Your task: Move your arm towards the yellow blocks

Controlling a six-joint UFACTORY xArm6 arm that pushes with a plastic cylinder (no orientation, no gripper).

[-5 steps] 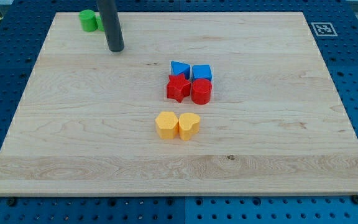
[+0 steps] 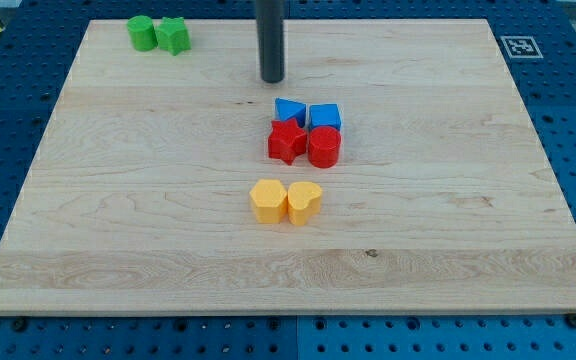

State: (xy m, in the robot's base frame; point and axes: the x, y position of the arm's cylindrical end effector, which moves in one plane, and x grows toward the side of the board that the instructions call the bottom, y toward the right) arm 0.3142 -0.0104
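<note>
Two yellow blocks sit side by side at the board's middle: a yellow hexagon block [image 2: 267, 201] and a yellow heart block [image 2: 304, 202], touching. My tip [image 2: 272, 79] is toward the view's top, well above them and just up-left of the blue blocks. Between the tip and the yellow blocks lies a cluster: a blue triangle block [image 2: 288, 110], a blue cube [image 2: 325, 116], a red star block [image 2: 287, 142] and a red cylinder [image 2: 324, 147].
A green cylinder [image 2: 142, 32] and a green star block [image 2: 173, 35] sit at the board's top left. The wooden board [image 2: 118, 220] rests on a blue pegboard table. A fiducial marker [image 2: 519, 46] is at the top right corner.
My tip has moved to the view's right, from beside the green blocks to just above the blue triangle block. The green star block is now uncovered. No block has moved.
</note>
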